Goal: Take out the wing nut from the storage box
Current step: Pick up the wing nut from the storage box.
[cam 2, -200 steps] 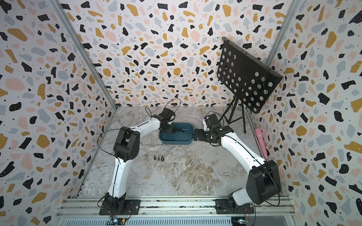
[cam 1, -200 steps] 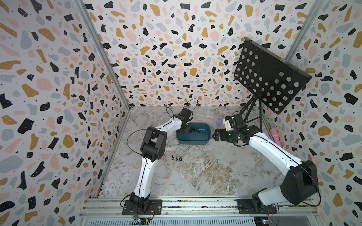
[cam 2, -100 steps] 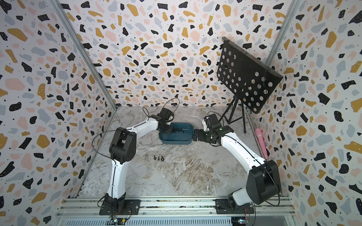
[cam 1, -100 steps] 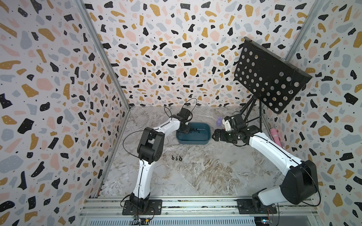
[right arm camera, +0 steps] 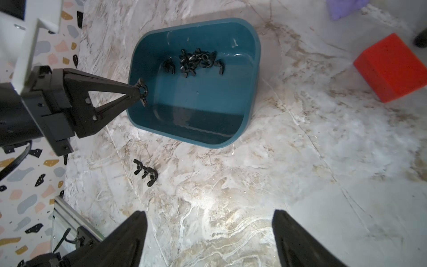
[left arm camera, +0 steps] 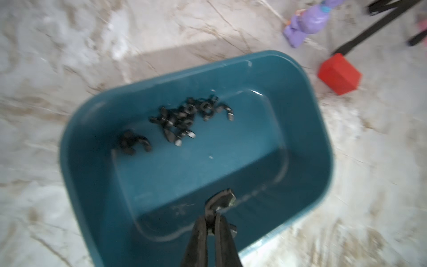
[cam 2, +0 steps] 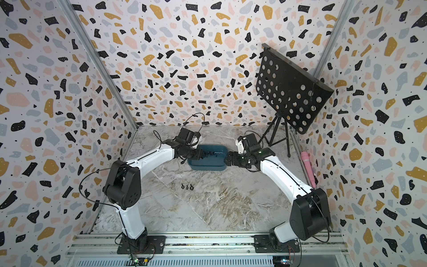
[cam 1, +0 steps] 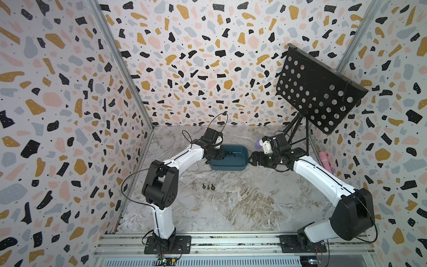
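The storage box [cam 1: 231, 165] [cam 2: 208, 167] is a shallow teal tub at the back middle of the table. Several black wing nuts [left arm camera: 184, 118] [right arm camera: 196, 60] lie piled in it. My left gripper [left arm camera: 211, 219] [right arm camera: 138, 92] hangs over the box's left end, shut on one wing nut [left arm camera: 221, 201] [right arm camera: 143, 89] that sticks out past its tips. My right gripper [right arm camera: 209, 222] [cam 1: 250, 159] stands open by the box's right end with nothing between its fingers. Three more wing nuts [cam 1: 208, 186] [cam 2: 187, 186] [right arm camera: 145, 172] lie on the table in front of the box.
A red block [right arm camera: 392, 67] [left arm camera: 338, 74] and a purple toy [left arm camera: 307, 23] sit behind the box's right end. A black perforated music stand [cam 1: 318, 90] [cam 2: 293, 92] stands at the back right. A pink object [cam 2: 307, 166] lies along the right wall.
My left gripper has closed on a wing nut and drawn back toward the box's left end, its elbow swinging left and forward. The right arm has hardly moved.
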Robot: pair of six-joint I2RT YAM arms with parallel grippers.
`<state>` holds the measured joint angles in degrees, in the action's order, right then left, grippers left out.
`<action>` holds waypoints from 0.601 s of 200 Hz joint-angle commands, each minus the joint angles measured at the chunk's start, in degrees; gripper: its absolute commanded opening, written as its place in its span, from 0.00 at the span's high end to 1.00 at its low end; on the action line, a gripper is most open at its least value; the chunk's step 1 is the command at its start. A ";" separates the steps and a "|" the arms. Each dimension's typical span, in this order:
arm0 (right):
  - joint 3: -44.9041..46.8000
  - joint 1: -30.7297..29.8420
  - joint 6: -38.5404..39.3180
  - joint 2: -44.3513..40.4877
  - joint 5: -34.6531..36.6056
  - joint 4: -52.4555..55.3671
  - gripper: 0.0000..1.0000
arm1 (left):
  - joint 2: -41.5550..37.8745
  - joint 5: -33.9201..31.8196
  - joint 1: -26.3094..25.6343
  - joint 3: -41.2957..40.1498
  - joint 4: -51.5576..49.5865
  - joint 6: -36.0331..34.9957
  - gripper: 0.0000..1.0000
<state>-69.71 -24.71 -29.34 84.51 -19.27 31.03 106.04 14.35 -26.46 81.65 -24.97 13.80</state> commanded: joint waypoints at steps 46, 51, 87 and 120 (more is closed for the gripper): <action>-5.13 -1.32 0.33 4.09 -10.12 -4.24 0.46 | -9.42 12.88 -3.59 -7.19 6.85 7.81 0.96; -5.55 -1.66 0.42 4.48 -10.59 -4.24 0.49 | -9.84 12.83 -4.14 -7.57 6.86 7.93 0.96; -7.38 -4.25 0.70 6.74 -10.88 -4.05 0.59 | -12.51 14.08 -6.44 -10.18 6.99 8.75 0.96; -7.81 -5.35 0.30 7.98 -10.90 -4.05 0.65 | -14.30 14.88 -7.74 -11.78 7.03 8.87 0.96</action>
<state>-75.29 -29.45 -29.19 92.62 -29.30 26.94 93.91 27.59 -33.63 71.09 -19.94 22.02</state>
